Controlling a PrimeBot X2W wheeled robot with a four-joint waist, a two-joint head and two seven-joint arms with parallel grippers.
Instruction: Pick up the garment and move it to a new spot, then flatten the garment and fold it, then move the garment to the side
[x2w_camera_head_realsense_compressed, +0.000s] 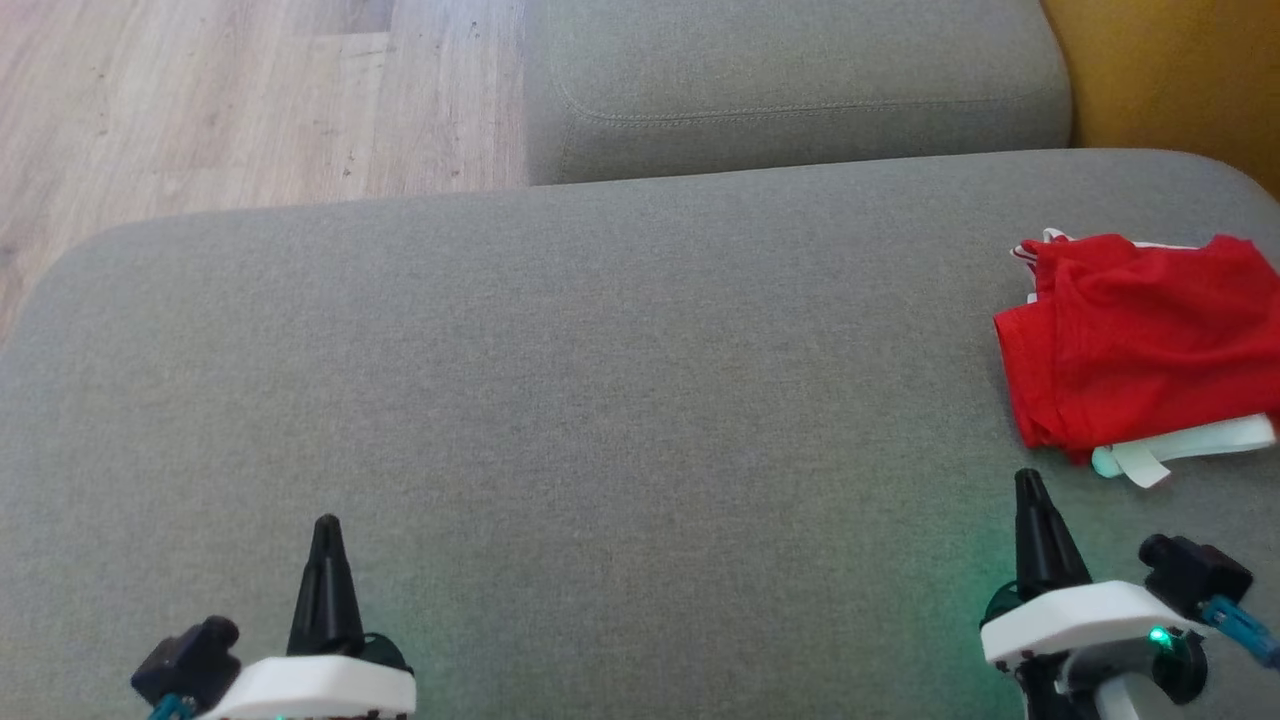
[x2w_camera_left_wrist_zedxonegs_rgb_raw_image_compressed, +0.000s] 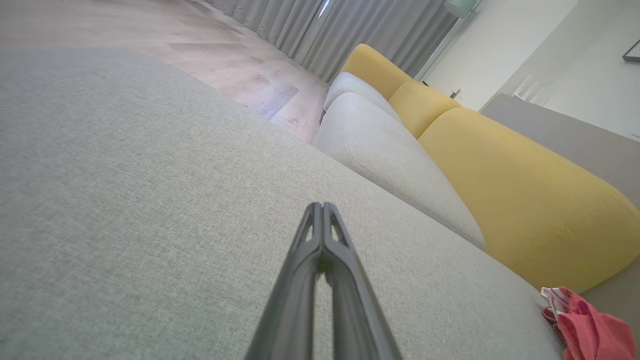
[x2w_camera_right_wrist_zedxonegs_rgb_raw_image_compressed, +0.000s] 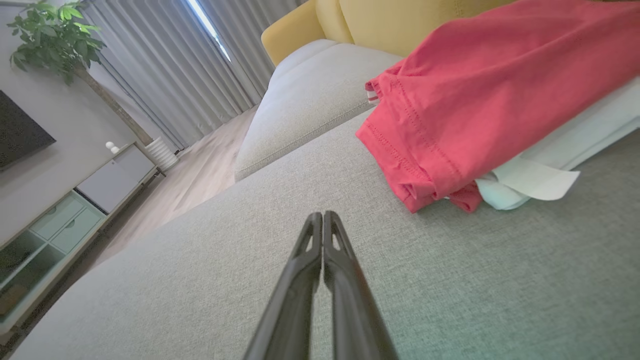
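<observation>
Stacked garments (x2w_camera_head_realsense_compressed: 1130, 340), grey cushion (x2w_camera_head_realsense_compressed: 600, 400), yellow backrest (x2w_camera_left_wrist_zedxonegs_rgb_raw_image_compressed: 525, 200)

Home lounge: sofa (x2w_camera_left_wrist_zedxonegs_rgb_raw_image_compressed: 150, 175), curtains (x2w_camera_right_wrist_zedxonegs_rgb_raw_image_compressed: 165, 70), TV unit (x2w_camera_right_wrist_zedxonegs_rgb_raw_image_compressed: 60, 220)

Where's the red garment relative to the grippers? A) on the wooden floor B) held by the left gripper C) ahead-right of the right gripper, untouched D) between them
C: the red fabric garment with white trim lies on the grey woven sofa cushion, ahead and right of the shut right gripper, with bare cushion between them.
</observation>
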